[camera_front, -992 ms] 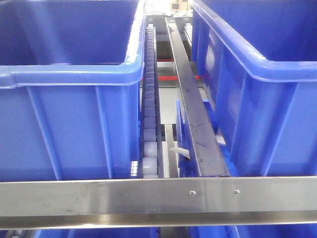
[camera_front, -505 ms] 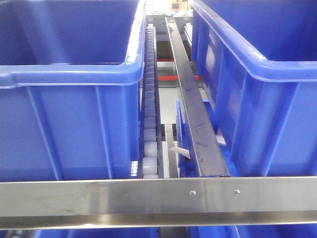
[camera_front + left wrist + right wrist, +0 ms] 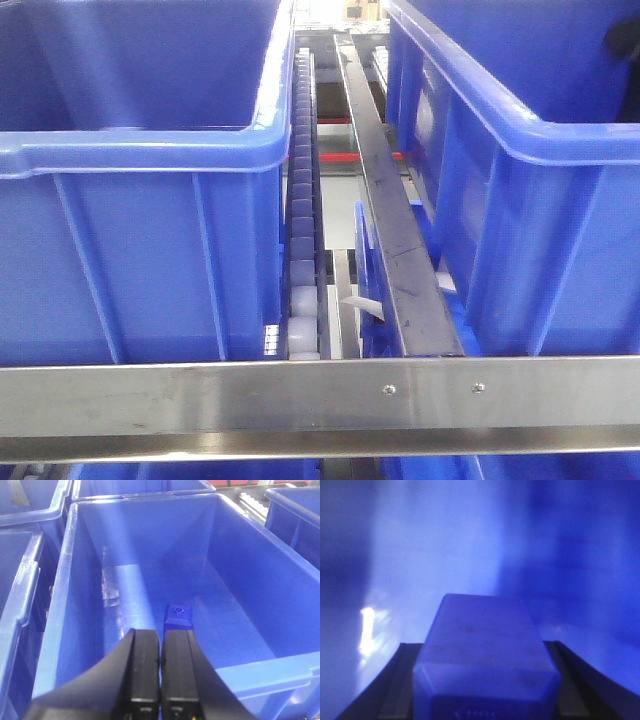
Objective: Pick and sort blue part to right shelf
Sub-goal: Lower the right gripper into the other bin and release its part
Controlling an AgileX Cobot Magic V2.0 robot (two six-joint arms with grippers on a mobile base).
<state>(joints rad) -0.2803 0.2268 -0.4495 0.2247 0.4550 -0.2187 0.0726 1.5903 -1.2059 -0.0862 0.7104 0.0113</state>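
- The step in hand looks like the carry or the placing: the right tool [image 3: 482, 700] grips a dark blue rectangular plastic block [image 3: 482, 655] between its two dark fingers [image 3: 395, 690], one on each side of it.
- The right wrist view shows only blurred blue plastic around the block, so the right tool is probably low inside a blue bin; which bin I cannot tell for certain.
- A dark shape at the far right edge of the large blue plastic crate on the right [image 3: 520, 200] may be the right arm, though it is too cropped to be sure.
- The left tool [image 3: 160, 680] is closed on nothing, its black fingers [image 3: 143, 670] pressed together above another open blue plastic bin [image 3: 70, 605].
- A small dark blue moulded part [image 3: 178, 616] lies on that bin's floor, near its front wall and just ahead of the left tool.
- The next move calls for lowering the held block to the bin floor, opening the fingers, then lifting clear of the walls.
- The crates sit on a shelf with a steel front rail [image 3: 320, 400], a roller track [image 3: 302, 200] and a dark metal divider bar [image 3: 385, 200] between them.
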